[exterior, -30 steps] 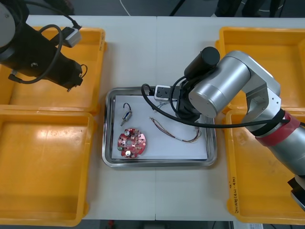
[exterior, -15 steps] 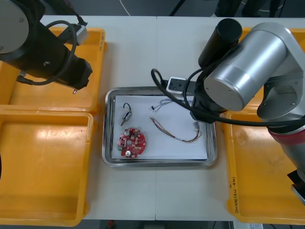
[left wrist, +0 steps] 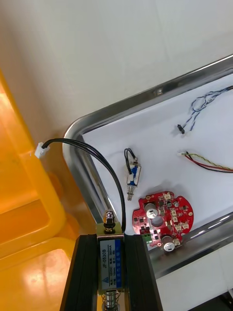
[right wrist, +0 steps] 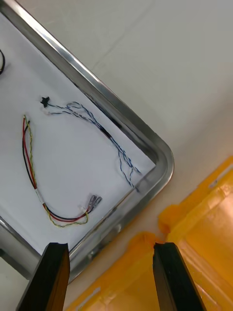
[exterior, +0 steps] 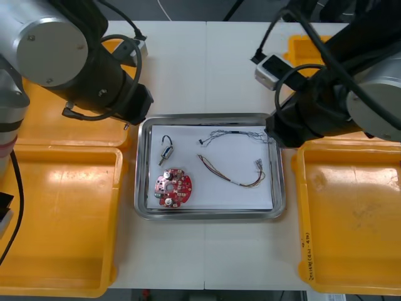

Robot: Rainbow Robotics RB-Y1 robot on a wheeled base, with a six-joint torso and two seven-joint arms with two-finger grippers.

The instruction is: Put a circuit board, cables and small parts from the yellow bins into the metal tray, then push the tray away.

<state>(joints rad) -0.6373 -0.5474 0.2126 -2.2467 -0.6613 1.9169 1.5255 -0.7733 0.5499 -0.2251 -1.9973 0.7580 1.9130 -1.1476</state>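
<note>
The metal tray (exterior: 142, 188) is white inside and lies at mid-table. In it are a round red circuit board (exterior: 173, 188), a small metal part with a black cable (exterior: 167, 151), a twisted blue and white cable (exterior: 235, 134) and a red and yellow cable (exterior: 233, 174). My left gripper (left wrist: 110, 240) hangs over the tray's back left corner (exterior: 144, 123). It is shut on a small metal part (left wrist: 107, 254) whose black cable (left wrist: 104, 163) loops up to a white plug. My right gripper (right wrist: 110, 274) is open and empty above the tray's back right corner (right wrist: 162, 153), by the blue and white cable (right wrist: 97, 125).
Two yellow bins (exterior: 59, 219) flank the tray on the left and two more (exterior: 351, 213) on the right. The front bins look empty. Both arms' bodies cover much of the back bins. Bare table lies beyond the tray's far edge.
My right arm has risen above the tray's back right corner, leaving the blue and white cable inside. My left arm has moved right to the tray's back left corner.
</note>
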